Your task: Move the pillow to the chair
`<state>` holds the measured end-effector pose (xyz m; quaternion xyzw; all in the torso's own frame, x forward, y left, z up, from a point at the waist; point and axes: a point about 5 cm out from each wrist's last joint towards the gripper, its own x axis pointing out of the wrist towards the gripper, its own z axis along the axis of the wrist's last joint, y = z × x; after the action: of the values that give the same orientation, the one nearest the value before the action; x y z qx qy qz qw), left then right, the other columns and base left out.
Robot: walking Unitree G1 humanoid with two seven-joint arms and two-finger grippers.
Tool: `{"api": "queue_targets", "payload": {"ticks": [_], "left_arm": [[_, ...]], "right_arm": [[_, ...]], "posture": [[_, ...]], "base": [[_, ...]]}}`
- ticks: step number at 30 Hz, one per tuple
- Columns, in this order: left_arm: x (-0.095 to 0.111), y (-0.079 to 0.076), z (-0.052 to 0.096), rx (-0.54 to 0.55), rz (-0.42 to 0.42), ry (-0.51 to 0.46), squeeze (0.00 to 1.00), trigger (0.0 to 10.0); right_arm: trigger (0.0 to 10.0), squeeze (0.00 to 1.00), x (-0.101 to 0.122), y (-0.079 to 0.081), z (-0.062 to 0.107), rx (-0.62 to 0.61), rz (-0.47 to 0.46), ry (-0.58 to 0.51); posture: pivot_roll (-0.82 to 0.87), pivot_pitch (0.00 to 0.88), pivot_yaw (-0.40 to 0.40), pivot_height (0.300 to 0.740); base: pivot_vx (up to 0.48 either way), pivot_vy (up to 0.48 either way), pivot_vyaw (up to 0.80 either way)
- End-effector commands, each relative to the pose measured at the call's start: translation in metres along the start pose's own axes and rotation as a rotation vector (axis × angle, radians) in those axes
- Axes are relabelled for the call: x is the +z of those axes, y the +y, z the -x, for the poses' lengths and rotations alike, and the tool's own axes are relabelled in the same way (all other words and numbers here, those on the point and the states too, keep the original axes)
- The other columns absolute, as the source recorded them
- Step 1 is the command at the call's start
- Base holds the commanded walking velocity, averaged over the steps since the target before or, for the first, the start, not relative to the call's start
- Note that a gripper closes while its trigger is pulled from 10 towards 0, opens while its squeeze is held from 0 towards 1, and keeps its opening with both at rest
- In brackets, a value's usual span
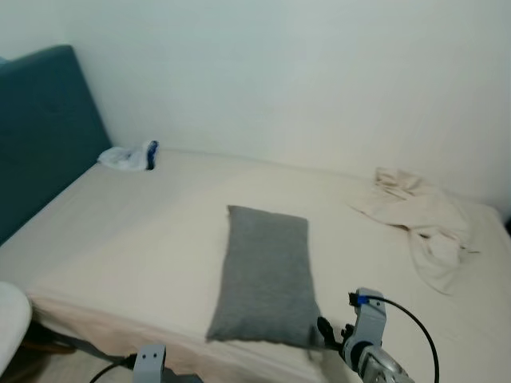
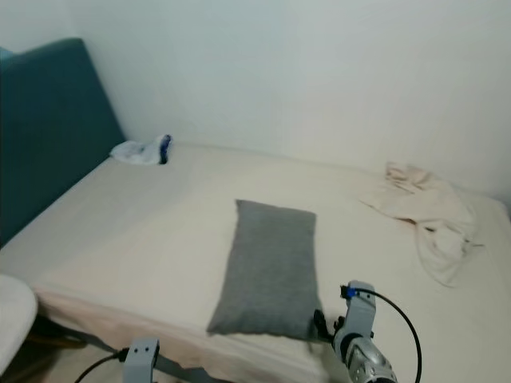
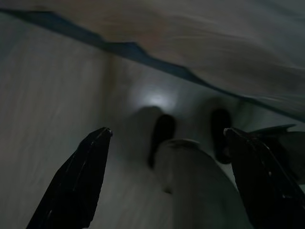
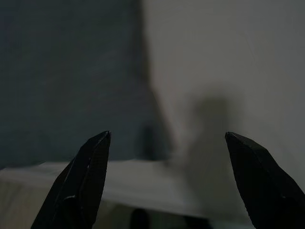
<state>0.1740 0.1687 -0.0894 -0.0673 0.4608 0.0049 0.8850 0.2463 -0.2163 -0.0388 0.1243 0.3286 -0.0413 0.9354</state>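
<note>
A grey rectangular pillow (image 1: pixel 266 275) lies flat on the cream bed (image 1: pixel 144 239), its short end near the bed's front edge. My right arm (image 1: pixel 369 319) reaches up from below, its black fingers (image 1: pixel 326 332) just at the pillow's near right corner. In the right wrist view my right gripper (image 4: pixel 167 136) is open, with nothing between the fingers. My left arm (image 1: pixel 149 363) is low at the bed's front edge; my left gripper (image 3: pixel 167 131) is open and points down at the floor. A white rounded seat edge (image 1: pixel 12 319), perhaps the chair, shows at the lower left.
A teal headboard (image 1: pixel 40 128) stands at the left end of the bed. A small white and blue bundle (image 1: pixel 128 157) lies in the far left corner. A crumpled cream cloth (image 1: pixel 427 219) lies at the right. A white wall runs behind the bed.
</note>
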Motion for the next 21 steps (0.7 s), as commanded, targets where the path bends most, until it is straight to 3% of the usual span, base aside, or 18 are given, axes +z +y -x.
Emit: {"api": "queue_targets", "payload": {"ticks": [1,14,19,21], "left_arm": [[-0.004,0.003,0.001,0.008,-0.005,0.021,0.00,10.0],[-0.010,0.007,0.003,0.024,-0.015,0.037,0.00,10.0],[-0.018,0.009,0.004,0.017,-0.102,0.073,0.00,10.0],[-0.020,0.008,0.005,-0.002,-0.155,0.090,0.00,10.0]], "right_arm": [[10.0,0.00,-0.003,0.000,0.001,-0.012,-0.006,0.010],[10.0,0.00,-0.007,0.000,0.001,-0.033,0.001,0.030],[10.0,0.00,-0.038,0.004,0.007,-0.023,0.081,0.152],[10.0,0.00,-0.062,0.006,0.015,0.010,0.194,0.253]], "posture": [[-0.10,0.000,0.007,0.740],[-0.09,0.000,0.009,0.740],[-0.07,0.000,0.011,0.740],[-0.05,0.000,0.003,0.740]], "base": [[0.000,0.000,0.00],[0.000,0.000,0.00],[0.000,0.000,0.00],[0.000,0.000,0.00]]}}
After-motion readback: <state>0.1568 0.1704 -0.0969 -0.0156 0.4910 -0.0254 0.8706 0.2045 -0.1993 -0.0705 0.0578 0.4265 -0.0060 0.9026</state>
